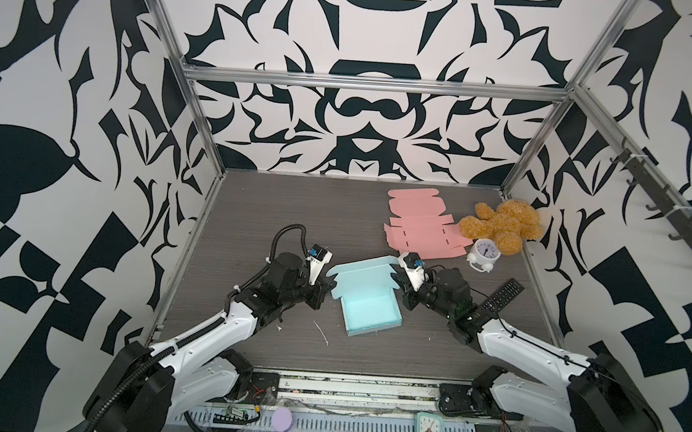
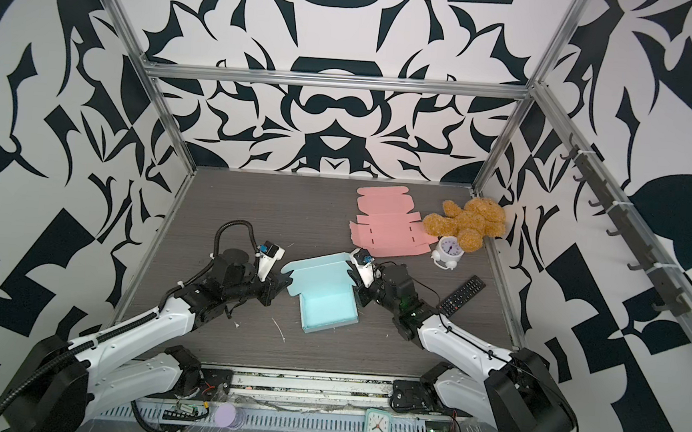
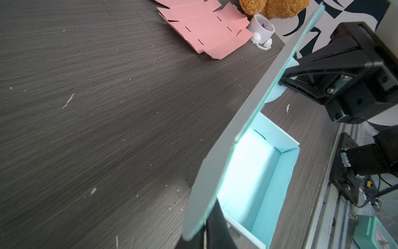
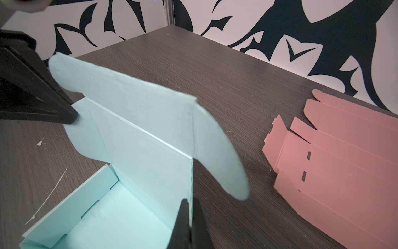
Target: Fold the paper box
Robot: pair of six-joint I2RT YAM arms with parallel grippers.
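Note:
The light blue paper box (image 1: 371, 312) (image 2: 329, 314) lies mid-table, its tray walls standing and its lid (image 1: 363, 274) raised upright behind the tray. My left gripper (image 1: 328, 284) (image 3: 212, 213) is shut on the lid's left side flap. My right gripper (image 1: 398, 285) (image 4: 190, 207) is shut on the lid's right edge, where the rounded side flap (image 4: 221, 155) sticks out. In the right wrist view the lid (image 4: 146, 129) faces the camera, with the left gripper (image 4: 71, 116) pinching its far flap. The open tray (image 3: 254, 172) shows in the left wrist view.
A flat pink box blank (image 1: 422, 226) lies at the back right, beside a brown teddy bear (image 1: 502, 224) and a white alarm clock (image 1: 484, 254). A black remote (image 1: 501, 296) lies by my right arm. A teal clock (image 1: 429, 429) sits on the front rail.

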